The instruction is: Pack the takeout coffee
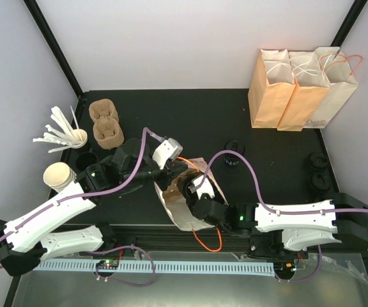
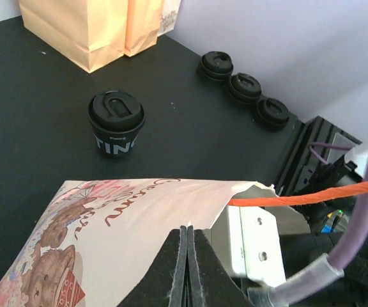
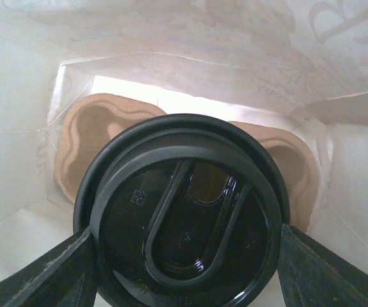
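Note:
A takeout coffee point(image 3: 184, 211), black cup with a round black lid, sits between my right gripper's point(image 3: 184, 256) fingers point(image 3: 56, 268), which are closed on its sides. It is inside a printed paper bag point(image 1: 185, 208), above a brown cup carrier point(image 3: 88, 141) at the bag's bottom. My left gripper point(image 2: 188, 230) is shut on the upper edge of that bag point(image 2: 107, 224), pinching the paper. In the top view the left gripper point(image 1: 174, 167) is at the bag's mouth and the right gripper point(image 1: 190, 185) reaches into it. A second takeout coffee point(image 1: 233, 155) point(image 2: 115, 125) stands on the table beyond the bag.
Three paper bags point(image 1: 299, 89) stand at the back right. Loose black lids point(image 1: 318, 169) point(image 2: 241, 86) lie near the right edge. At the left are brown cup carriers point(image 1: 105, 121), a cup of stirrers point(image 1: 75, 135) and a stack of white cups point(image 1: 59, 176).

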`<state>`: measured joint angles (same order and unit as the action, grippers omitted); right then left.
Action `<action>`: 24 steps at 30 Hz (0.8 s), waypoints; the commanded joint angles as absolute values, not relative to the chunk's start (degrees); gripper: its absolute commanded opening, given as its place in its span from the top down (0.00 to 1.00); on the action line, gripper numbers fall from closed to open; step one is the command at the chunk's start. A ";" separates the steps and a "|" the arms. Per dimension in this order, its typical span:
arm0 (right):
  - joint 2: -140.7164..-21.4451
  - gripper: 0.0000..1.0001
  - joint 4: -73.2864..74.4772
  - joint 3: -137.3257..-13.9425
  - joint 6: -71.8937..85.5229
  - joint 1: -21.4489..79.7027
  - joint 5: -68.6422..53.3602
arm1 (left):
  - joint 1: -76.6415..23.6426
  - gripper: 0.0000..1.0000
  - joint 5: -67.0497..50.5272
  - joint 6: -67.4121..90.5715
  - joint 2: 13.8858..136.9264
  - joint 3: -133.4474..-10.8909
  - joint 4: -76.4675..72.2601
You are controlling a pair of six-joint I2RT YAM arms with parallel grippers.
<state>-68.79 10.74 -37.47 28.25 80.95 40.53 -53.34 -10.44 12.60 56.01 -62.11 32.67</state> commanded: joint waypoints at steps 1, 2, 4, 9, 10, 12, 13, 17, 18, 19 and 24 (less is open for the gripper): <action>-70.18 0.57 11.97 -39.72 28.87 83.22 46.61 | -54.04 0.98 -7.16 18.59 55.36 -63.05 27.82; -70.97 0.58 13.27 -41.12 29.00 83.94 49.24 | -54.17 0.98 -6.64 19.24 55.42 -63.12 27.25; -72.58 0.58 15.05 -43.81 28.05 84.93 50.96 | -54.42 0.98 -5.41 20.32 55.85 -63.40 26.70; -76.78 0.59 21.03 -50.02 29.63 85.08 50.38 | -55.05 0.98 -4.66 20.49 57.92 -63.65 26.89; -77.66 0.60 23.23 -51.26 31.02 85.03 50.47 | -55.14 0.98 -4.45 20.72 58.10 -63.64 27.01; -79.83 0.65 28.80 -54.24 34.96 85.08 50.76 | -55.28 0.98 -3.57 21.72 58.37 -63.57 27.53; -80.62 0.66 31.60 -55.79 37.69 85.08 50.75 | -55.36 0.99 -2.55 22.17 58.41 -63.59 27.92; -81.58 0.65 36.69 -57.65 44.55 85.01 50.67 | -55.46 0.98 -1.24 23.38 58.17 -63.55 28.14; -81.61 0.64 36.40 -57.19 45.54 84.76 50.21 | -55.46 0.98 -1.56 23.43 57.98 -63.50 27.82; -81.51 0.63 35.31 -56.48 45.52 84.23 49.07 | -55.46 0.99 -2.10 23.42 57.88 -63.46 27.41; -80.89 0.63 29.72 -53.16 44.78 81.03 42.88 | -55.51 0.98 -6.14 23.40 57.24 -62.83 25.89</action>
<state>-81.43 31.90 -55.07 41.47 82.87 45.19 -55.20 -3.33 22.41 58.43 -62.11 28.58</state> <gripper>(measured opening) 0.730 0.019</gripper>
